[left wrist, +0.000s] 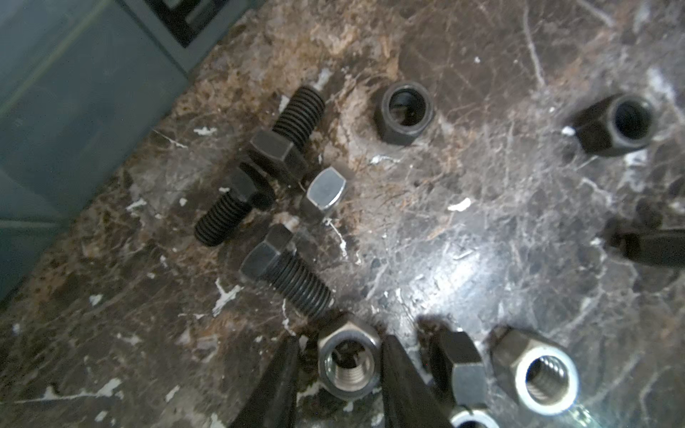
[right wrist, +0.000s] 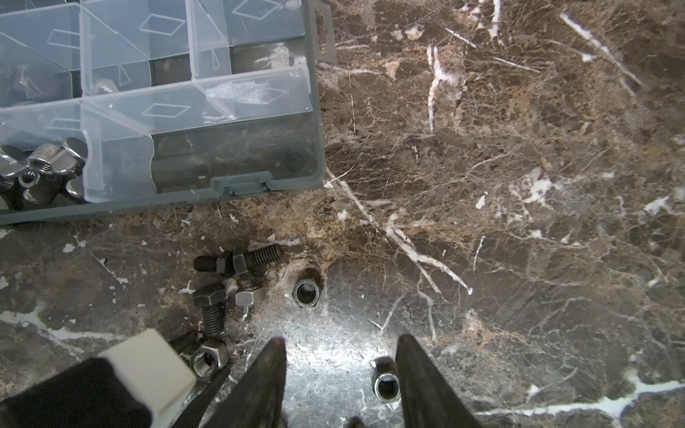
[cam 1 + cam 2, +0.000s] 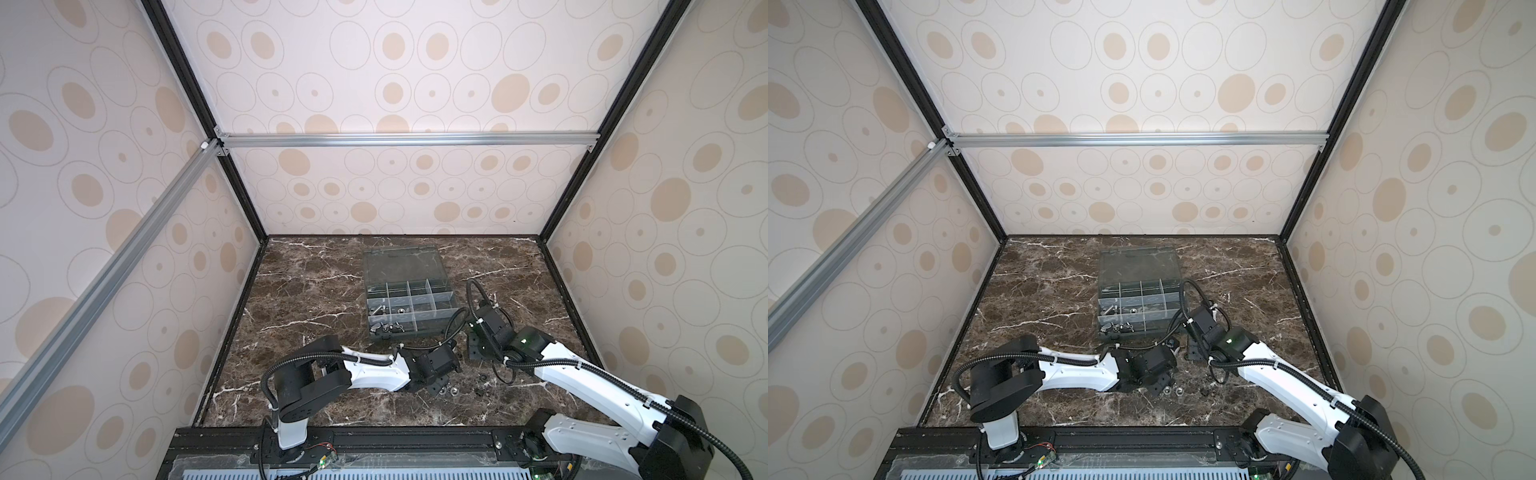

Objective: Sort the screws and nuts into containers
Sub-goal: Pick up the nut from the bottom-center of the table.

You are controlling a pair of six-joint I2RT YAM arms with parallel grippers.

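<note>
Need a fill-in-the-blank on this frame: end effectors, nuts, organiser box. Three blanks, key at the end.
1. The left end effector straddles a shiny hex nut whose colour is ____.
2. The shiny silver wing nuts lie in a compartment of the smoky-grey translucent plastic organiser box, whose hinged clear lid is ____.
3. The right end effector stands ____, with a small black ring-shaped nut lying between its fingers.
Missing words: silver; open; open.

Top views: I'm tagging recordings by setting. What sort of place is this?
Probably a purpose-built robot test cell: patterned wall panels on an aluminium frame enclose a marble-look tabletop, and the left arm and right arm are mounted on a black rail along its front edge.
</note>
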